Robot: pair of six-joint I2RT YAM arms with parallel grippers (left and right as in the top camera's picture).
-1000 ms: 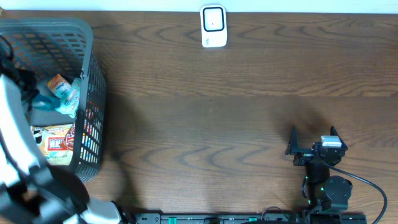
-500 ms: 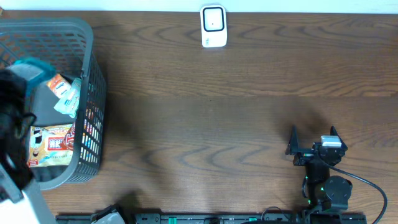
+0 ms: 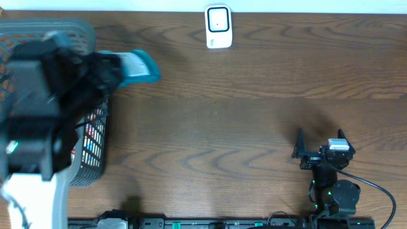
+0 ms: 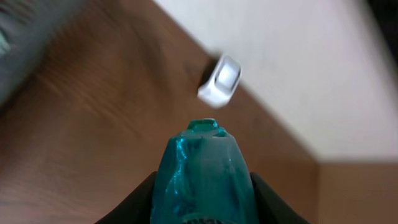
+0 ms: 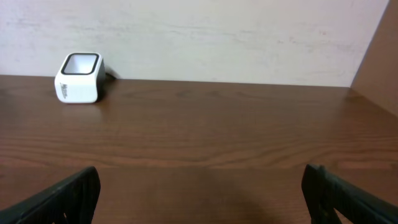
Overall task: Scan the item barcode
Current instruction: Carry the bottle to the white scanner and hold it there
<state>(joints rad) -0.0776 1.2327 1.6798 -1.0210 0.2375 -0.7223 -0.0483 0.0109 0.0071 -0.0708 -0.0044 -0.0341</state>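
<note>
Dark wood surface (image 3: 254, 127) is running back to a pale wall (image 5: 217, 31), with a white scanner (image 3: 218, 27) sitting at its far edge. Beside the basket (image 3: 94, 137), the left fingers (image 4: 137, 202) are clamping partway closed on a teal packet (image 3: 137, 67), holding it above the surface and pointing toward the scanner. The blurred arm (image 3: 38, 114) is hiding most of the basket, and the packet's print is smearing beyond reading. Near the front edge, the right fingers (image 5: 68, 193) are resting spread wide, gripping nothing.

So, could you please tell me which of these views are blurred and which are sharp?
Overhead: the left arm and its teal pouch are smeared, while the scanner and right arm are crisp. Left wrist: the pouch is fairly sharp, but the scanner and table behind it are blurred. Right wrist: sharp and evenly lit throughout, with no glare.
</note>
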